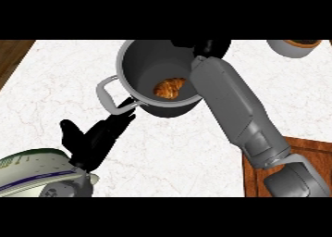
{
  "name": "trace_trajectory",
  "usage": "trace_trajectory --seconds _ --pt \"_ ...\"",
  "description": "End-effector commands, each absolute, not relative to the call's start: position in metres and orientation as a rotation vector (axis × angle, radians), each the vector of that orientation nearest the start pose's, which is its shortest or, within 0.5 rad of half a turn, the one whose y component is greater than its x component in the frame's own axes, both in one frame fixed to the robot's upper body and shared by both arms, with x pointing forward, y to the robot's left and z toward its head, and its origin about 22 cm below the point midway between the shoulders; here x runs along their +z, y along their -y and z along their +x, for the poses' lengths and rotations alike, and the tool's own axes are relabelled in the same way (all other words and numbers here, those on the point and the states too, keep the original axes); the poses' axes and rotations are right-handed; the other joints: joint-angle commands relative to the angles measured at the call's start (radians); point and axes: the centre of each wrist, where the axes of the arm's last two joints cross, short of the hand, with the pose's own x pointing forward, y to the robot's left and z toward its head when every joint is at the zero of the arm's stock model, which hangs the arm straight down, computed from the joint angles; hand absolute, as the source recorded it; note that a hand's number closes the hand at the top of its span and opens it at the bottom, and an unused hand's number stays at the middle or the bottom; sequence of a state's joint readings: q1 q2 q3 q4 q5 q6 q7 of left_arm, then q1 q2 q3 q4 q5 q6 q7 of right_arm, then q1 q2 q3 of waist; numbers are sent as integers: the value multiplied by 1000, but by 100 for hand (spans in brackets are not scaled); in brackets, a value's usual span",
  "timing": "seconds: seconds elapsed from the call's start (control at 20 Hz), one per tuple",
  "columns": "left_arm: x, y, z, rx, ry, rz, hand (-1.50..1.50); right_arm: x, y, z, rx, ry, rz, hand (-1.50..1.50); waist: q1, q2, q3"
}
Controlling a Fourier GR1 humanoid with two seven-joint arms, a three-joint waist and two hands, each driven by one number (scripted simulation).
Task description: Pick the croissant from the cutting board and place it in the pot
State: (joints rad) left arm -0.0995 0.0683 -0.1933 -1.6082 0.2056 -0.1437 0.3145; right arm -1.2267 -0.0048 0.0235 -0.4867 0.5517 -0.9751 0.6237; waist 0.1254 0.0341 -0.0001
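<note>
Croissant (170,88) already inside pot (144,55), upper centre; right hand (208,46) above rim, fingers unreadable; left hand (93,136) open.

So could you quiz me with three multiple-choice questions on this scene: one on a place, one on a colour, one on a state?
1. Where is the croissant?
A. on the cutting board
B. inside the pot
C. in the left hand

2. What colour is the pot?
A. grey
B. red
C. yellow

3. How is the left hand?
A. curled round the croissant
B. out of view
C. open, fingers straight, by the pot's handle

Answers:
1 B: it lies on the pot's floor.
2 A: its walls are grey throughout.
3 C: its fingers stretch out and grasp nothing.
</note>
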Motion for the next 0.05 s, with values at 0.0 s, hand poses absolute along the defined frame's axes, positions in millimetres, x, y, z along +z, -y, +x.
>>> trace_trajectory --seconds 0.0 --pt "31 -197 261 -241 1348 -337 0 134 59 448 -317 1414 -929 -150 -16 -3 -1"
